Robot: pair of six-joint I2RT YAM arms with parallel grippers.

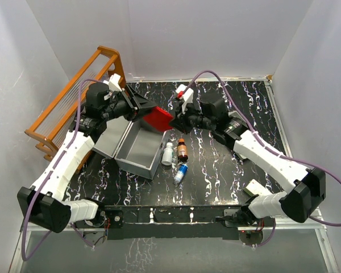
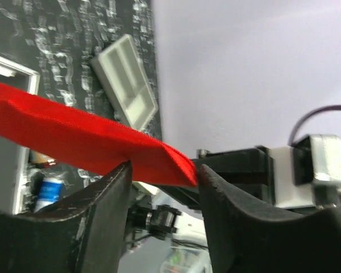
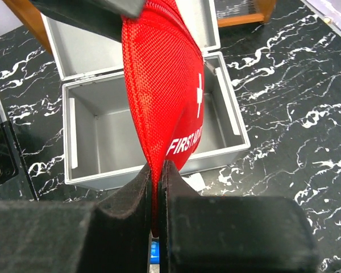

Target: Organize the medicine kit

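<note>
We pinch the red fabric first-aid pouch [image 3: 165, 85] tight in our right end effector [image 3: 156, 170]. Our left end effector [image 2: 163, 166] stands parted around its far edge, above the open light-grey hard medicine kit [image 3: 102, 131] at the table's [image 3: 284, 102] 9 o'clock.

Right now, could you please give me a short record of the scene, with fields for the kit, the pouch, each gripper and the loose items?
medicine kit: open, lid back, nothing visible inside
red pouch: held in the air above the kit, white cross and lettering showing
right gripper: shut on the pouch's edge
left gripper: jaws apart, the pouch's other end between them
loose items: white bottle, brown bottle and blue-and-white bottle on the table right of the kit
divided tray: on the table, apart from the kit
wooden rack: far left
</note>
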